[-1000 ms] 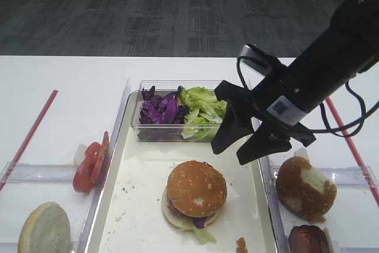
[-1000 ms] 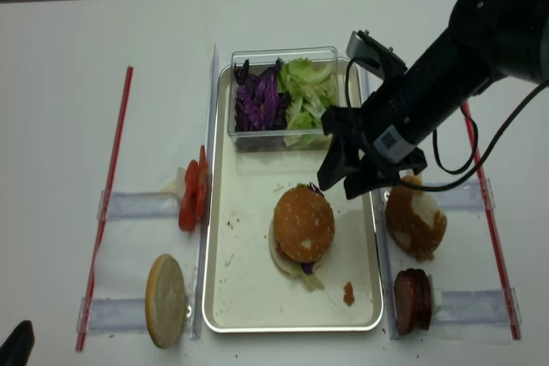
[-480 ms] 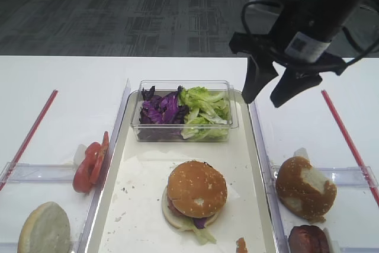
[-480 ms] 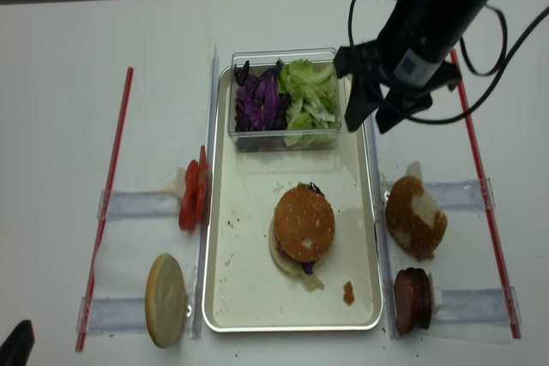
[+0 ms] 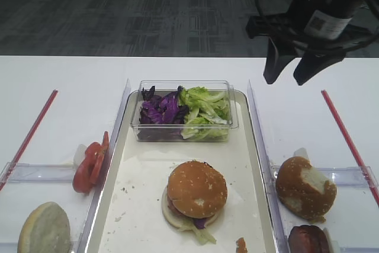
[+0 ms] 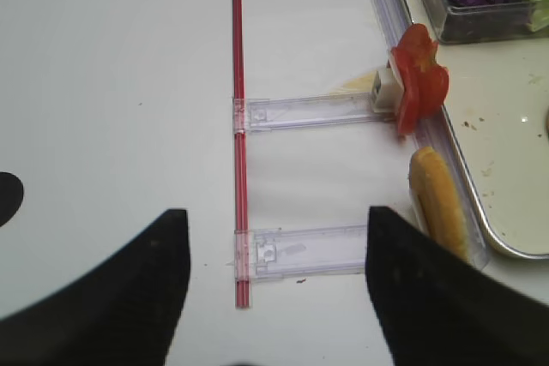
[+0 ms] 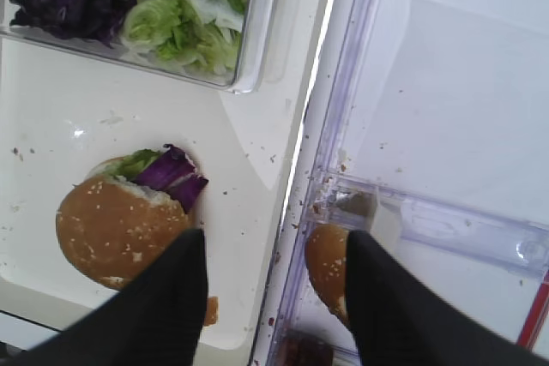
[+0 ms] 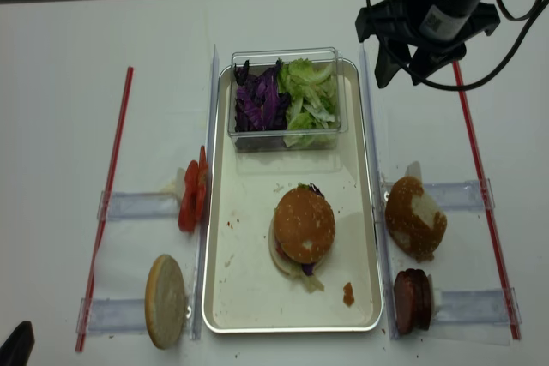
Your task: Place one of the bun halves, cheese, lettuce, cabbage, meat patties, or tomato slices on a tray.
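The seeded bun half (image 5: 196,188) tops a stacked burger on the tray (image 8: 292,328), with cabbage (image 7: 171,173) and lettuce sticking out beneath it. My right gripper (image 5: 288,80) hangs open and empty high above the table, beyond the tray's back right corner. In the right wrist view its fingers (image 7: 171,297) frame the tray's right rim. Loose lettuce (image 5: 204,108) and cabbage (image 5: 159,109) fill a tub at the tray's far end. Tomato slices (image 5: 90,161) stand left of the tray, a meat patty (image 8: 412,300) right of it. My left gripper (image 6: 276,212) is open over bare table.
The clear tub (image 5: 183,130) stands at the tray's back end. A pale seedless bun half (image 8: 165,300) lies front left, and a seeded bun with a torn white patch (image 8: 414,218) sits on the right. Red rods (image 8: 107,203) and clear plastic holders (image 6: 300,250) flank the tray.
My right gripper has risen from just over the tray beside the burger and moved back and to the right, open and empty throughout. The food has not moved.
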You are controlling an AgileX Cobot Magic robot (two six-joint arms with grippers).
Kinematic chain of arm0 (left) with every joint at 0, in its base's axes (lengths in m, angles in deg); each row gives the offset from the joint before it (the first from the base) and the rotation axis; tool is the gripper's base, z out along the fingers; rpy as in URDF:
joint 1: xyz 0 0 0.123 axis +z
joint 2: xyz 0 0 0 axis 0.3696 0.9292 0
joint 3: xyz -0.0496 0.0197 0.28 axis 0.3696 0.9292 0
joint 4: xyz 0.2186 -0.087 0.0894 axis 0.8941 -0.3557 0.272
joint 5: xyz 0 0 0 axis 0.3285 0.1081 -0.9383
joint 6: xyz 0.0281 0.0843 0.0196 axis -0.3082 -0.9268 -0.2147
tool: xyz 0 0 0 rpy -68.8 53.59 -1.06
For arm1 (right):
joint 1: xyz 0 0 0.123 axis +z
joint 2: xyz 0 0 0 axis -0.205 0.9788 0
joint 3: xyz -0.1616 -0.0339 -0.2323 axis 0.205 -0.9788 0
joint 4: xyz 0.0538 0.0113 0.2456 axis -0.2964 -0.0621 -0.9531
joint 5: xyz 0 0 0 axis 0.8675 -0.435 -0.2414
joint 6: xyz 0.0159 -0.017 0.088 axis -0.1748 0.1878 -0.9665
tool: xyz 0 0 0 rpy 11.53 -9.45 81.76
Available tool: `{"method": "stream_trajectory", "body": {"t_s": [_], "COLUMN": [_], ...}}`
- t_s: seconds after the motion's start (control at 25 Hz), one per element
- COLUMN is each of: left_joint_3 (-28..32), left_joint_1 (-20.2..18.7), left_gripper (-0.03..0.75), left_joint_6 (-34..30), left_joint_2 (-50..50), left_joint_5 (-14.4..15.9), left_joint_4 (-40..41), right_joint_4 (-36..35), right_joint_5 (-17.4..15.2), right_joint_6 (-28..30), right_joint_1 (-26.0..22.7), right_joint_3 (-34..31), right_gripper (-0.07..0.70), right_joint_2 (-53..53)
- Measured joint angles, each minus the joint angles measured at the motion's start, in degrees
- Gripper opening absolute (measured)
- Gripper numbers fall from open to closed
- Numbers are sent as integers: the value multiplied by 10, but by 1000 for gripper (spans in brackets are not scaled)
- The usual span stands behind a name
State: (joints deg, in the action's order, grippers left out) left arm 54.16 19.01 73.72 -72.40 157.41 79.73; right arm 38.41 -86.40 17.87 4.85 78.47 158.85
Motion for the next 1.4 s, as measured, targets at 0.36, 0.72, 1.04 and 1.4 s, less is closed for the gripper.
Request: {"method": "stream_trajectory", "body": {"t_s": [0.36,0.72,1.04,1.4], "left_joint_3": [0,0,0,0], "left_joint_1": [0,0,0,0], "left_gripper": [422,422,422,422], "left_joint_6": [0,0,0,0], "left_joint_2": [0,0,-1,-1], "left_joint_5": [0,0,0,0], "left_joint_4": [0,0,0,0], "right_joint_4": [64,82,88,79], "right_joint_5": [-1,-2,-2,-2], "right_joint_6": [-15,-24,-23,-3], "right_joint_1": [-7,-100,-152,-152], "right_joint_3": [0,-28,-51,-71], "right_gripper": [393,393,393,372], "right_joint_2": [-5,-16,-32,-55]}}
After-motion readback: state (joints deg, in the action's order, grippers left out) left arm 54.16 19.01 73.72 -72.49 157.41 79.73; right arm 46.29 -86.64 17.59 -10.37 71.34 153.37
